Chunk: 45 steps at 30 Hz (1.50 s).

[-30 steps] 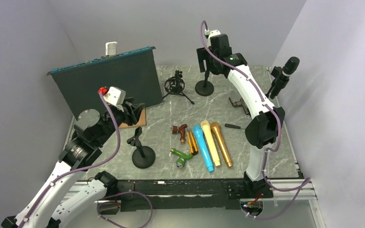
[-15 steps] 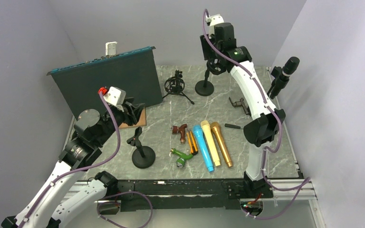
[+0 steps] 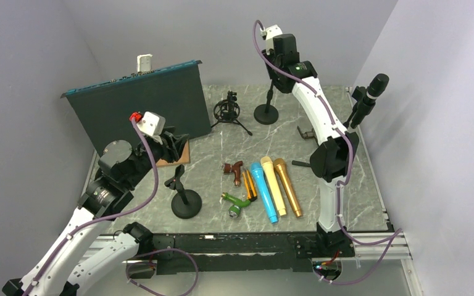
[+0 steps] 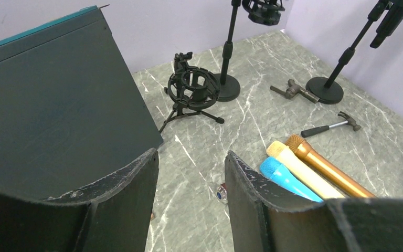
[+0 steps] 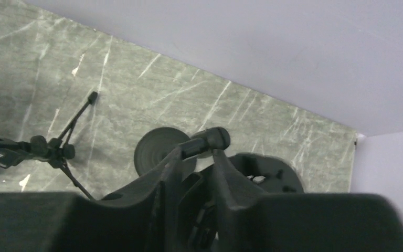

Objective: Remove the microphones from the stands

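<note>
A black microphone (image 3: pixel 374 86) (image 4: pixel 394 14) sits tilted in the clip of the tall stand (image 3: pixel 359 115) at the right wall. My right gripper (image 3: pixel 275 79) (image 5: pixel 198 155) is away from it, up at the head of the back stand (image 3: pixel 265 113) (image 4: pixel 229 84). In the right wrist view its fingers (image 5: pixel 174 163) are drawn in on a dark mount there, with the stand's round base (image 5: pixel 155 152) below. What sits inside that mount is hidden. My left gripper (image 3: pixel 176 143) (image 4: pixel 191 165) hangs open and empty in front of the dark board.
A dark green board (image 3: pixel 136 105) leans at the back left. A tripod shock mount (image 3: pixel 227 111) stands by the back stand. A short clip stand (image 3: pixel 184 200) is near the front. Blue (image 3: pixel 264 192), cream (image 3: pixel 273 185) and gold (image 3: pixel 287 186) microphones lie mid-table with a small hammer (image 3: pixel 302 164).
My right gripper has shifted a little further back at the back stand's head, and its fingers have come together on the mount. The left arm has hardly moved.
</note>
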Motion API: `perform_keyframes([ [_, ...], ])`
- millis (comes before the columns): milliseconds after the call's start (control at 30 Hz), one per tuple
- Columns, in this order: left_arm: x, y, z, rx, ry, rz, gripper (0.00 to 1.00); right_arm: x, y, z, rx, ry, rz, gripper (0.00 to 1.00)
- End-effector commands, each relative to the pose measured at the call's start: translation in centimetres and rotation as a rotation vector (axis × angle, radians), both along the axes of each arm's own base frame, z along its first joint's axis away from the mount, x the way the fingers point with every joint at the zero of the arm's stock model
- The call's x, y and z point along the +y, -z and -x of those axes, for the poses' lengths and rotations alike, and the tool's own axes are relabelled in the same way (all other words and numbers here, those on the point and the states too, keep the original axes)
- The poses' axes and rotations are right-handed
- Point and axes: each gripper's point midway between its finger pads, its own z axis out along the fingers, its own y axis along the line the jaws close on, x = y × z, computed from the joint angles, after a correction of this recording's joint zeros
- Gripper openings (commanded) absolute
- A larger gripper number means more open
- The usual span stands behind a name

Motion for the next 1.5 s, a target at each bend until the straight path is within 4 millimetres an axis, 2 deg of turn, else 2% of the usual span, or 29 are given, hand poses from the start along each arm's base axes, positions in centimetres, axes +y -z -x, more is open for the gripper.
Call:
perform_keyframes([
  [0, -0.2, -1.6, 0.2, -0.033, 0.009, 0.029, 0.54, 0.0, 2.5, -0.1, 0.051, -0.038, 0.049, 0.23],
  [67, -0.2, -1.5, 0.1, -0.032, 0.007, 0.028, 0.54, 0.0, 3.8, 0.2, 0.088, -0.062, 0.075, 0.19],
  [567, -0.3, -1.4, 0.1, -0.029, 0.010, 0.027, 0.54, 0.5, 13.0, 3.4, 0.384, -0.147, 0.085, 0.12],
  [700, -0.2, -1.5, 0.1, -0.029, 0.011, 0.028, 0.54, 0.1, 15.7, 4.7, 0.476, -0.147, 0.106, 0.09],
  [867, -0.4, -1.4, 0.1, -0.024, 0.019, 0.028, 0.54, -0.4, 17.9, 6.9, 0.576, -0.144, 0.113, 0.09],
  [1100, -0.5, -1.3, 0.0, -0.020, 0.019, 0.027, 0.54, -0.1, 19.1, 5.4, 0.547, -0.139, 0.104, 0.14],
  [1167, -0.4, -1.2, -0.1, -0.020, 0.013, 0.024, 0.54, 0.1, 19.1, 5.0, 0.551, -0.134, 0.097, 0.17],
  [1267, -0.4, -1.1, -0.2, -0.016, 0.009, 0.021, 0.54, 0.2, 17.7, 4.4, 0.509, -0.118, 0.085, 0.33],
  [1333, -0.6, -1.1, -0.2, -0.015, 0.016, 0.021, 0.54, 0.3, 14.9, 4.0, 0.443, -0.112, 0.061, 0.43],
  [1467, -0.7, -0.9, -0.3, -0.009, 0.019, 0.019, 0.54, 0.2, 9.2, 3.8, 0.306, -0.088, 0.007, 0.72],
])
